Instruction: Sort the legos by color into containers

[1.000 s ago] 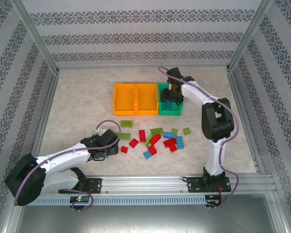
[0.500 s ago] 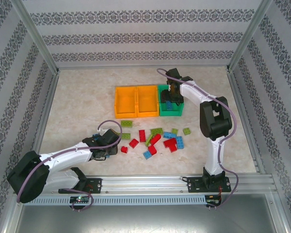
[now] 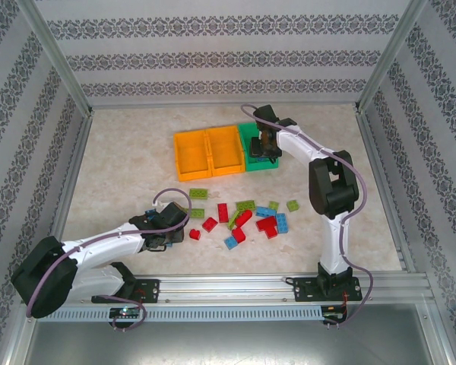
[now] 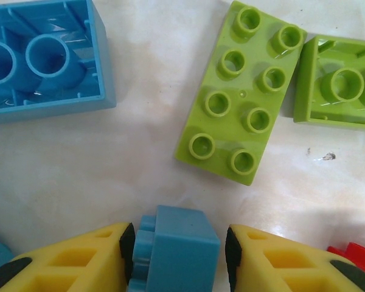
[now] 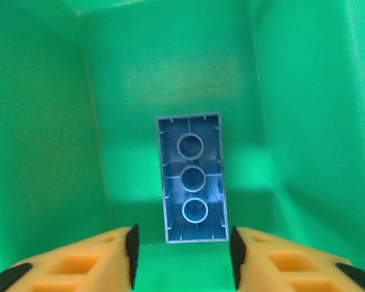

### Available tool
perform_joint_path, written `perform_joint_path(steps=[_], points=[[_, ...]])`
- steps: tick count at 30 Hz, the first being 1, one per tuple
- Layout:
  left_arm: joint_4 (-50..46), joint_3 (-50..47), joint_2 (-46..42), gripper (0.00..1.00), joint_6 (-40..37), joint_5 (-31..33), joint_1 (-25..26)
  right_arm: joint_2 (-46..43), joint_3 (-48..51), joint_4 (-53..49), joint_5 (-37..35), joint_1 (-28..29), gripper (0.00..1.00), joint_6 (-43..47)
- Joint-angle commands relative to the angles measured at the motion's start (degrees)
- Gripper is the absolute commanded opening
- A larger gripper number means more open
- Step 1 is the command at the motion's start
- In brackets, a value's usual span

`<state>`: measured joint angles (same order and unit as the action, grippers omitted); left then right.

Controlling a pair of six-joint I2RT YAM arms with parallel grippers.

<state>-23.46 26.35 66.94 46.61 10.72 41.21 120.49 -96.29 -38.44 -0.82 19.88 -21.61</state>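
Near the left of the table (image 3: pixel 121 167), the left gripper (image 4: pixel 179 244) is part open around a small blue brick (image 4: pixel 181 234). Just past it a lime brick (image 4: pixel 240 115) lies studs up. The loose pile (image 3: pixel 247 217) of red, blue and lime bricks sits mid-table, to the right of that gripper. Far off, the right gripper (image 5: pixel 182 252) hangs inside the green bin (image 5: pixel 292 91), right of the two orange bins (image 3: pixel 191 156). Its fingers stand apart, gripping nothing. A long blue brick (image 5: pixel 193 176) lies upside down on the bin floor.
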Motion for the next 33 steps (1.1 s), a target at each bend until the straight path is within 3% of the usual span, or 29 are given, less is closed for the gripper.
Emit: perform_joint_path(steps=[1,6,12,20,26,33], points=[[0.7,-1.04,-0.39,0.45,0.38,0.61,0.71,-1.03,0.38,-0.32,-1.02,0.07,0.39,-1.5],[1.17,-1.21,-0.51,0.45,0.58,0.64,0.72,-4.41,2.58,1.05,0.06,0.29,0.26,-1.87],[1.42,-0.95,0.32,0.43,0.5,0.18,0.71,-10.26,6.78,3.16,1.53,0.75,0.17,-2.32],[1.08,-0.85,0.41,0.3,0.24,0.01,0.71,-18.72,15.39,7.28,3.83,-1.22,0.06,-3.16],[-1.89,0.34,-1.78,0.16,-0.03,1.03,0.76,-24.95,24.86,11.45,6.18,-6.21,0.03,-3.0],[-8.35,6.48,-7.1,0.11,-1.87,3.75,0.89,-33.43,36.03,16.71,6.3,-9.55,0.0,-1.03]])
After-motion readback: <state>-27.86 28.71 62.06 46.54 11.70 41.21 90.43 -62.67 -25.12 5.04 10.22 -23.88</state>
